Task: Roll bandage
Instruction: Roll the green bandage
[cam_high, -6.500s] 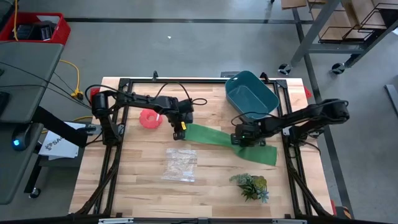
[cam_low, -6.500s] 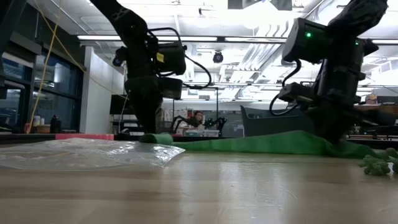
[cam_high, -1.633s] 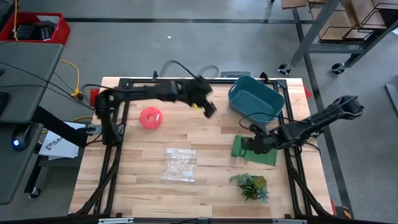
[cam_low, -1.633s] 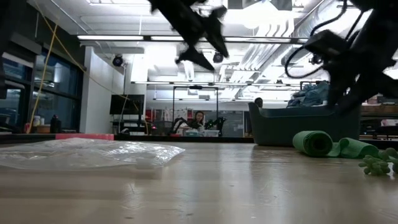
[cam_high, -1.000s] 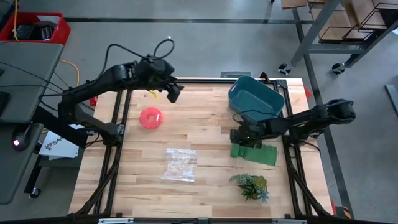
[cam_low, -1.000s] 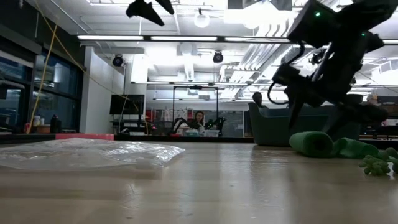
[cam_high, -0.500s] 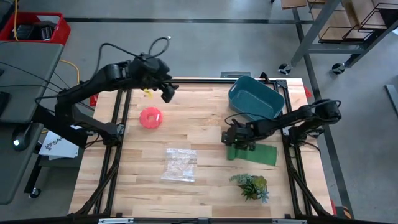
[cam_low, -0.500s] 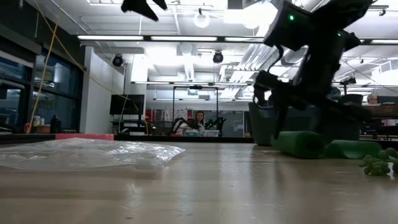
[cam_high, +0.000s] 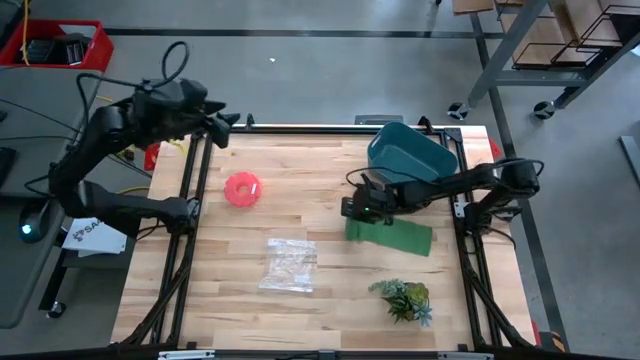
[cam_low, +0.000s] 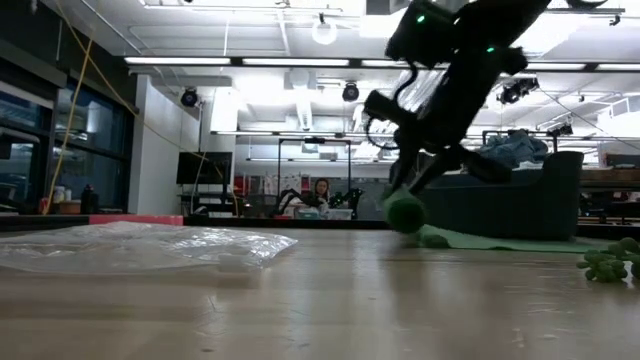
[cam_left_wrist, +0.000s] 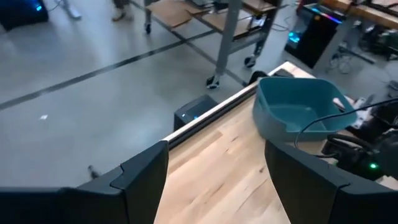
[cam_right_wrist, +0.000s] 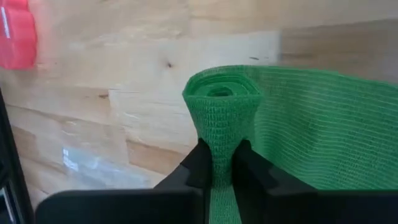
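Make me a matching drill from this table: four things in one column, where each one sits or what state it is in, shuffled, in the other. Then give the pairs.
Things
1. bandage
2. tub
3. bag
4. left hand

Places or states
A. lying flat near the middle of the table
B. open, over the table's far left corner
C. rolled end pinched in the right hand, the rest spread flat
D. at the far right of the table, behind the right arm

Pairs: 1-C, 2-D, 3-A, 4-B
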